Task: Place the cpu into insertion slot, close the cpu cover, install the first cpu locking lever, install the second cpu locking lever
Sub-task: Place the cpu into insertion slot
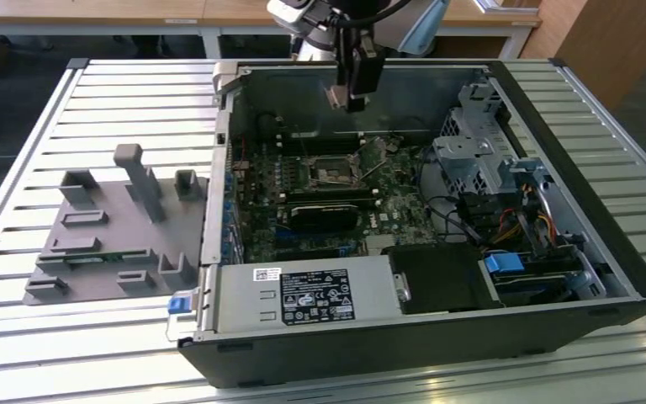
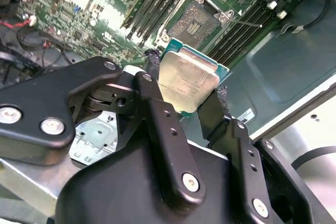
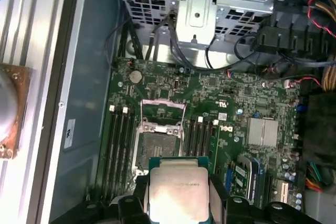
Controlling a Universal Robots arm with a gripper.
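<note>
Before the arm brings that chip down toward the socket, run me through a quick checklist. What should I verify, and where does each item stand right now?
1. Grip: the cpu is clamped in the claw by two opposite edges: ok.
2. The insertion slot is bare, with its dark centre showing: ok.
3. The cpu cover stands open, off the slot: ok.
4. Chip seated: not ok. It hangs above the green board, apart from the slot.
5. Chip's orientation matches the slot: cannot tell.
</note>
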